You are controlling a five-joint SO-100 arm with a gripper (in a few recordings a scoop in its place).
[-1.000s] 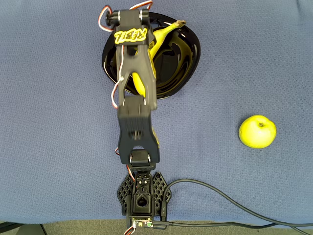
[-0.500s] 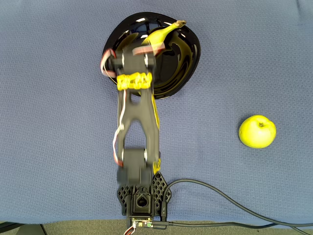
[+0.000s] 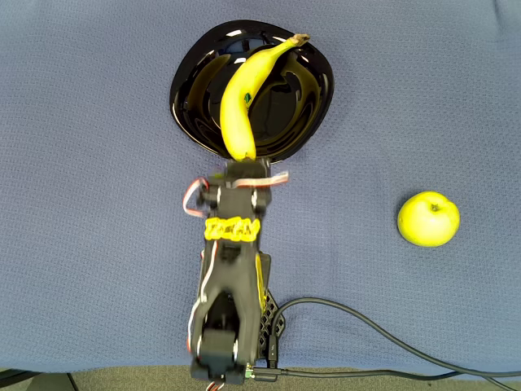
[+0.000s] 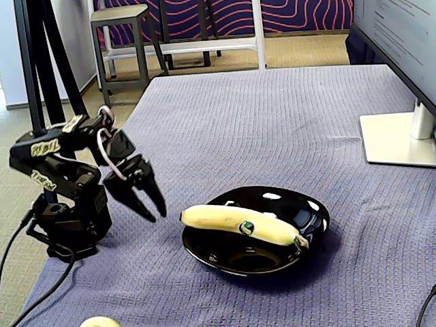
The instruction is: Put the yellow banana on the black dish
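Yellow banana (image 3: 242, 96) lengthwise across black dish (image 3: 309, 122)

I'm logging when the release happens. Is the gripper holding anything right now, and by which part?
Nothing is held. The gripper hangs open and empty beside the black dish, apart from the yellow banana, which lies across the dish.

An office or lab: cloth-covered table (image 4: 272, 122), monitor stand (image 4: 398, 139), metal stools (image 4: 122, 34) behind.

Top-down overhead; low oblique fixed side view; shared black dish (image 3: 309, 122) (image 4: 310, 235).
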